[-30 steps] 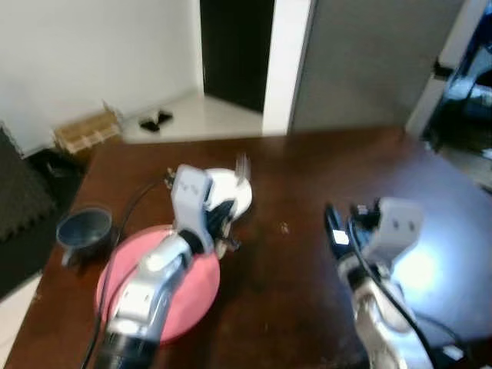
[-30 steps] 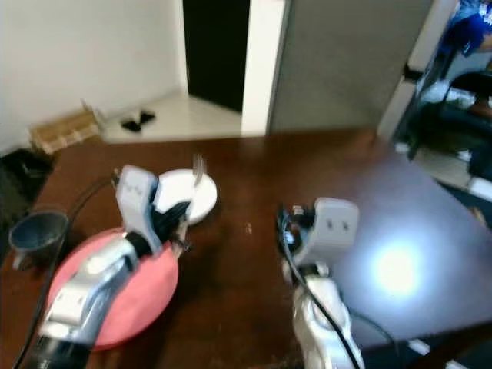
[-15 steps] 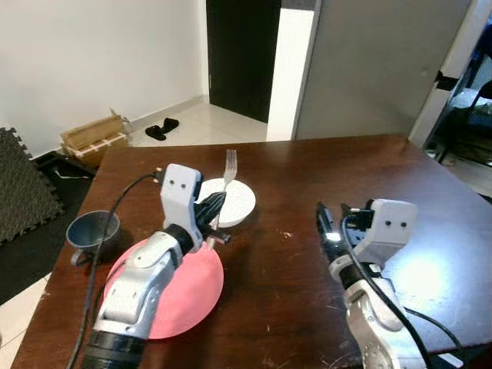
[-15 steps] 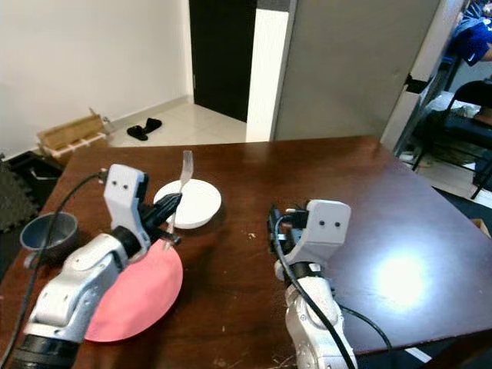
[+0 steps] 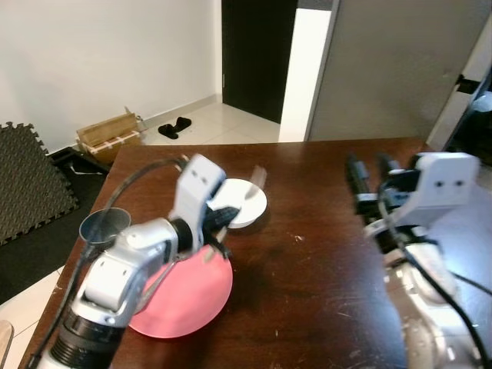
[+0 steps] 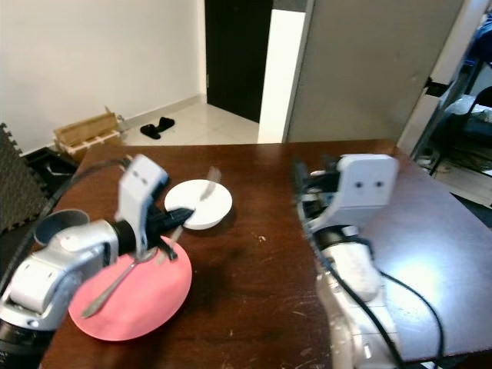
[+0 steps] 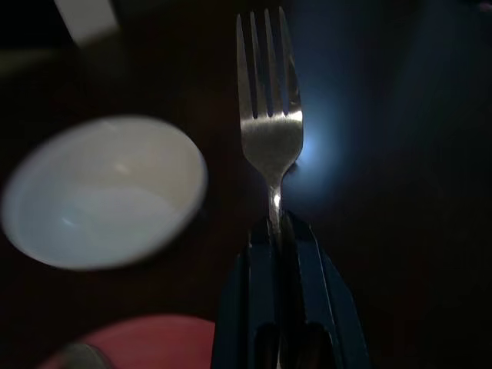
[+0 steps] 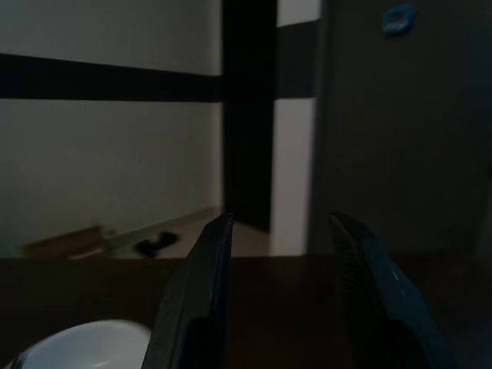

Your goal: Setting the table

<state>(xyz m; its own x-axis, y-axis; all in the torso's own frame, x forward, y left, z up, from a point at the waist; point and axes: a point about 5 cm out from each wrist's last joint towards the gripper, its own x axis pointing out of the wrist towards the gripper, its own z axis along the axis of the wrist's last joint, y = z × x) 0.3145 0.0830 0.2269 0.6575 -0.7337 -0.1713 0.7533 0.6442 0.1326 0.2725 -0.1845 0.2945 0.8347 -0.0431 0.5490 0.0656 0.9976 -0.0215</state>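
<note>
My left gripper [image 7: 278,227] is shut on the handle of a silver fork [image 7: 269,115]. The fork's tines point out over the dark brown table [image 5: 307,261], beside a white bowl [image 5: 246,201]. Below the left arm lies a pink plate [image 5: 188,300] with a spoon [image 6: 115,281] on it. A grey-blue cup [image 5: 104,227] stands at the table's left edge. My right gripper [image 5: 370,166] is raised over the right side of the table, open, with nothing between its fingers [image 8: 201,292].
Beyond the table's far edge are a wooden crate [image 5: 111,132] and black slippers [image 5: 175,127] on the pale floor, a dark foam mat [image 5: 31,177] at left, and a dark doorway [image 5: 257,54]. The table's right half is bare wood.
The camera has shifted. The fork, upright before, now tilts forward over the bowl's side. My right gripper has risen higher.
</note>
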